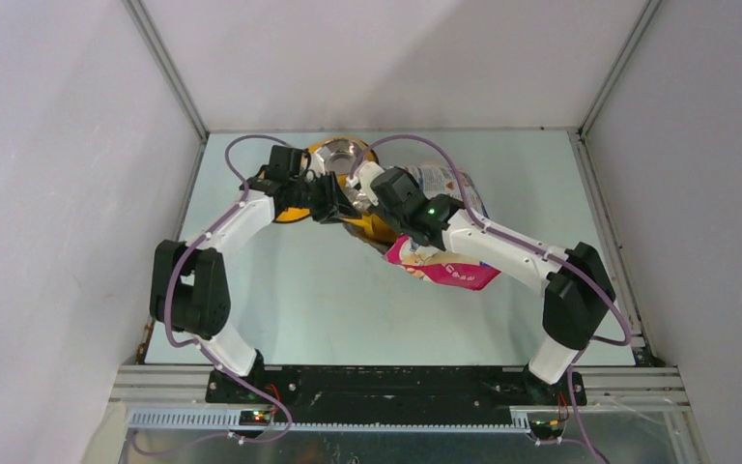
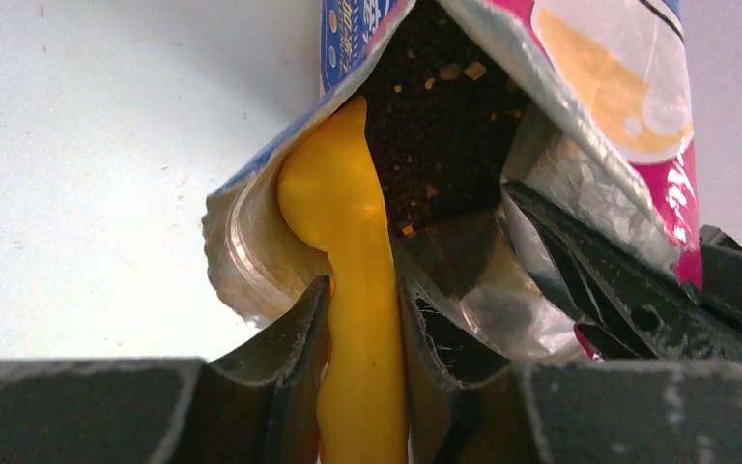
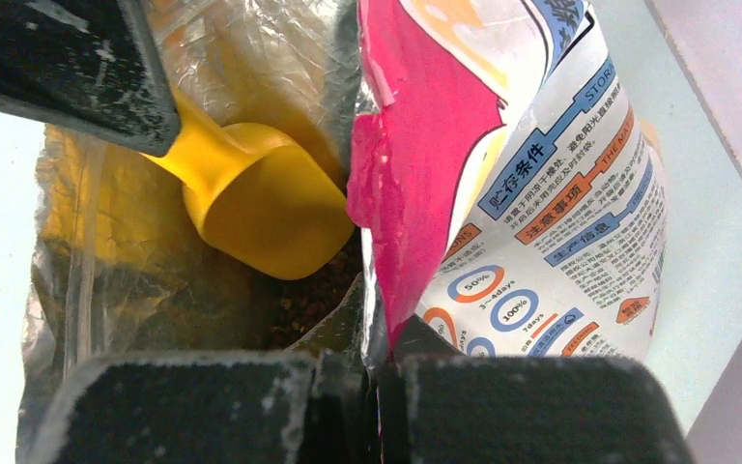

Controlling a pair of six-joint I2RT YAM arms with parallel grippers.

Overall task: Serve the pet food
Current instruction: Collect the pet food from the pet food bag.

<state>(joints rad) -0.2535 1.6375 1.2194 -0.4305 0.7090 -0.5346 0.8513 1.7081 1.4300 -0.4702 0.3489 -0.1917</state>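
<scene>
The blue-and-pink pet food pouch [image 1: 449,273] lies open at mid-table under my right arm. My right gripper [image 3: 382,360] is shut on the pouch's pink rim [image 3: 415,164] and holds the mouth open. My left gripper [image 2: 362,314] is shut on the handle of the yellow scoop [image 2: 348,203], which reaches into the pouch. The scoop's bowl [image 3: 266,208] sits just above the dark-brown kibble [image 3: 307,302], which also shows in the left wrist view [image 2: 435,126]. In the top view both grippers, left [image 1: 333,205] and right [image 1: 367,188], meet at the pouch mouth.
The yellow double feeder [image 1: 301,213] stands at the back centre behind the grippers, with one steel bowl [image 1: 340,155] showing. Grey enclosure walls stand on the left, right and back. My right gripper's black finger [image 2: 628,295] is close beside the left one.
</scene>
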